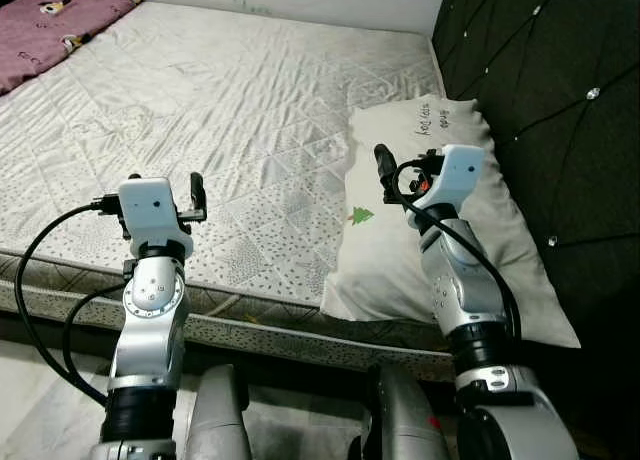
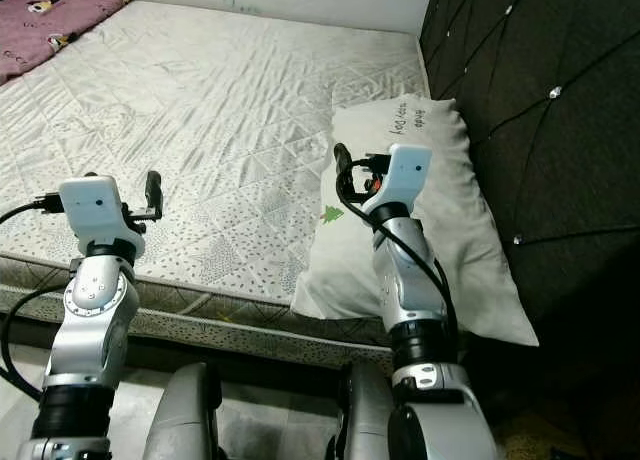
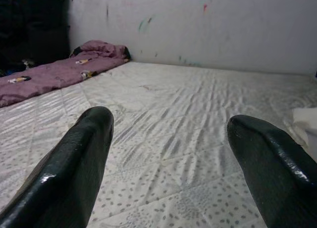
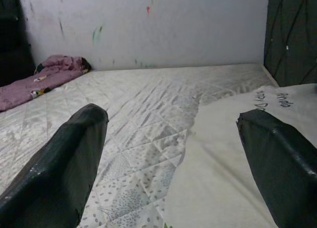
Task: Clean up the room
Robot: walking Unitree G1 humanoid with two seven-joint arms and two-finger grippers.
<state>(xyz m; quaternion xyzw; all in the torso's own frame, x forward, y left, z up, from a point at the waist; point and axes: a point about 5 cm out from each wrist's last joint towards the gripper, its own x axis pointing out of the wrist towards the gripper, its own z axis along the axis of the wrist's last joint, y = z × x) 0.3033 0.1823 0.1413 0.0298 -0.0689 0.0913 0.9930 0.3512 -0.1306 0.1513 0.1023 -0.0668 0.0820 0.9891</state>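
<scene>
Head camera first: robot's parked at the edge of a bare quilted mattress point(image 1: 230, 100), both arms raised over it. The left gripper point(image 1: 197, 198) hangs over the near edge of the mattress with nothing under its fingers but quilting. The right gripper point(image 1: 383, 170) is over the near half of a white pillow point(image 1: 400, 250) that lies against the dark tufted headboard point(image 1: 550, 100), one corner drooping off the bed edge. A purple blanket point(image 1: 50, 20) is bunched way off at the far corner, well beyond either set of fingers.

Left wrist view: the two black fingers point(image 3: 69, 168) are spread wide, holding nothing, mattress between and past them, purple blanket far ahead near the wall point(image 3: 198, 25).

Right wrist view: fingers point(image 4: 59, 173) also spread apart and empty. One sits over the quilting, the other over the pillow, and the pillow's edge runs between them.

My guess for tidying up: the pillow's the closest thing to deal with. It looks soft, light and floppy, so it'll sag and fold when lifted, not slippery though. I'd pinch a good bunch of fabric at the edge lying between the right fingers, or the overhanging corner, not the flat middle.
</scene>
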